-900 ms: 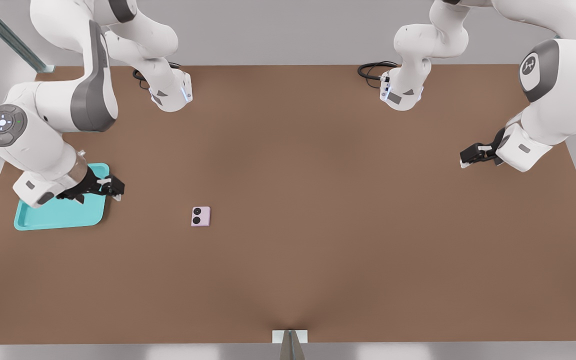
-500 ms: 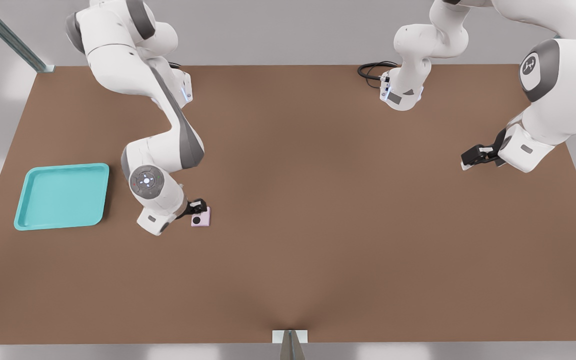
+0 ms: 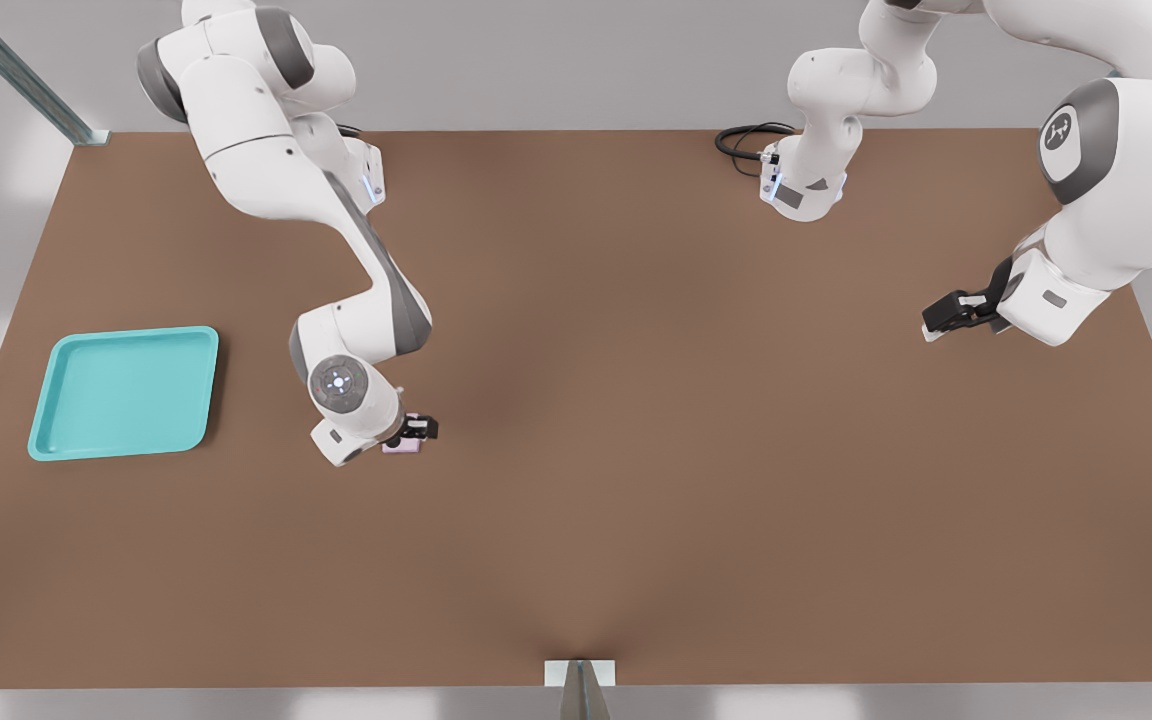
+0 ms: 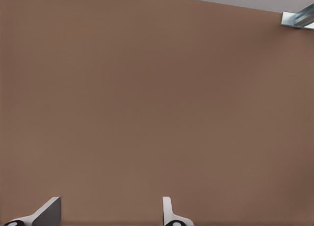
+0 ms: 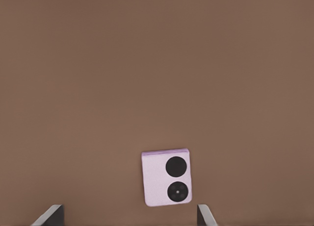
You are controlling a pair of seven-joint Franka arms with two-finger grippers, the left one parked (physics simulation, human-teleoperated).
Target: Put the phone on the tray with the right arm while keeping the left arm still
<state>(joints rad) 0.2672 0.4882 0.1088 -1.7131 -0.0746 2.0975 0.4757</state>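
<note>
Pincer (image 3: 420,430) open above phone (image 5: 166,177)

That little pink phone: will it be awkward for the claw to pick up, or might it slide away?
The phone lies flat on the table, so it probably won't roll or tip. It looks thin and smooth, so it may slip. The open gripper sits above it, fingers apart wider than the phone.
</note>
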